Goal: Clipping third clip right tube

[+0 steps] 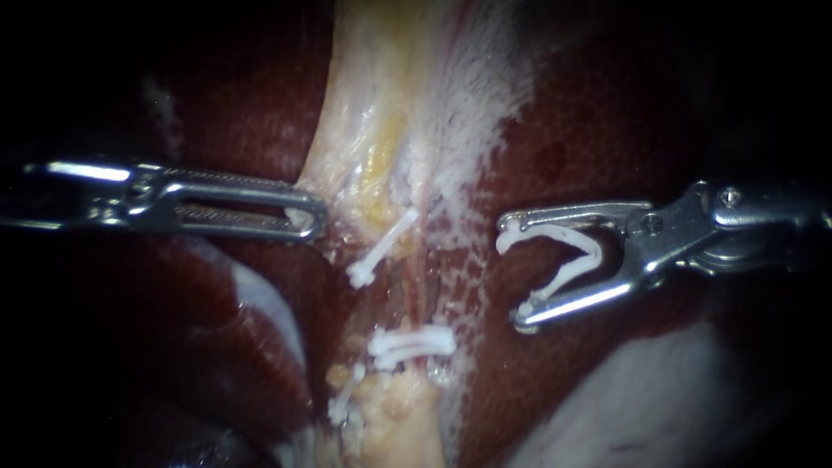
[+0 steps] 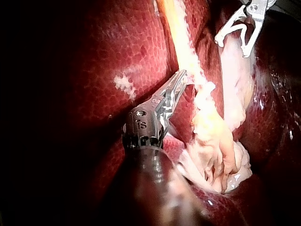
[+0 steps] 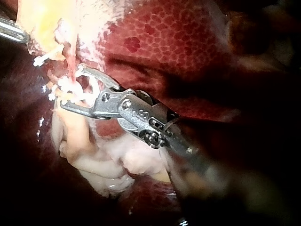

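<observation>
Down the middle runs a pale band of tissue with reddish tubes [image 1: 414, 293] in it. A slanted white clip [image 1: 381, 247] sits on the upper part, a paired white clip [image 1: 412, 343] lower down, and another clip [image 1: 343, 404] below that. My right instrument [image 1: 513, 276] stands to the right of the tubes, apart from them. Its jaws are spread wide with an open V-shaped white clip [image 1: 568, 260] seated between them; it also shows in the right wrist view [image 3: 73, 88]. My left instrument [image 1: 305, 217] has its jaws together on the edge of the pale tissue [image 2: 188, 70].
Dark red liver [image 1: 607, 130] lies on both sides of the band. A pale lobe of gallbladder tissue [image 2: 216, 146] lies beside my left instrument's shaft. Whitish tissue [image 1: 624, 399] fills the lower right.
</observation>
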`<control>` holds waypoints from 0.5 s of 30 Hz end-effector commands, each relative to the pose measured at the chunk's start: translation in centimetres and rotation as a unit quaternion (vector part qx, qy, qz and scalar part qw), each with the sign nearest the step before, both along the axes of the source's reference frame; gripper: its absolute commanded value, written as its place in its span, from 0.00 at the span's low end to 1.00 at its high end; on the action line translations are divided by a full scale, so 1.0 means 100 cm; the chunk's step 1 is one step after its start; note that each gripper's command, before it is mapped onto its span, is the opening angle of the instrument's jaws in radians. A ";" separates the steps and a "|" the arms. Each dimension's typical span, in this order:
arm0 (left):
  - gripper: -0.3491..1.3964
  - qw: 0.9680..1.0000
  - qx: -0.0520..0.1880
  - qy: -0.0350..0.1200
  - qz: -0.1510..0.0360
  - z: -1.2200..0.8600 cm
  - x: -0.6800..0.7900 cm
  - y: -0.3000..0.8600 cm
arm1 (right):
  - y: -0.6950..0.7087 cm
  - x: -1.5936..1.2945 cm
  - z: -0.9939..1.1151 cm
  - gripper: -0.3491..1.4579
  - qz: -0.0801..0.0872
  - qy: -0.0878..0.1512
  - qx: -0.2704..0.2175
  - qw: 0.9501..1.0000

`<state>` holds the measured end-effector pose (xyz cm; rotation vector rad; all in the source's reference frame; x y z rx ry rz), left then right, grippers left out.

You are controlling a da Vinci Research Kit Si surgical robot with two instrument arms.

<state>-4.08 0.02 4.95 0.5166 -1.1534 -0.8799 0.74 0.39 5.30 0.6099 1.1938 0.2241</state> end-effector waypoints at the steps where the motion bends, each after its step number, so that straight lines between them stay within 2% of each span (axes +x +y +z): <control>1: 0.00 1.000 0.000 0.000 0.000 -0.0001 0.0000 0.0000 | 0.0000 0.0000 0.0000 0.52 0.000 0.000 0.000 1.000; 7: 0.00 1.000 0.001 -0.001 0.001 -0.0007 0.0003 0.0002 | -0.0010 0.0009 0.0009 0.52 0.002 -0.002 -0.004 1.000; 11: 0.00 1.000 0.004 -0.004 0.004 -0.0013 0.0010 0.0008 | -0.0021 0.0019 0.0019 0.52 -0.004 -0.001 -0.003 1.000; 15: 0.00 1.000 0.007 -0.002 0.000 -0.0024 0.0020 0.0018 | -0.0031 0.0029 0.0030 0.52 -0.008 -0.002 0.007 1.000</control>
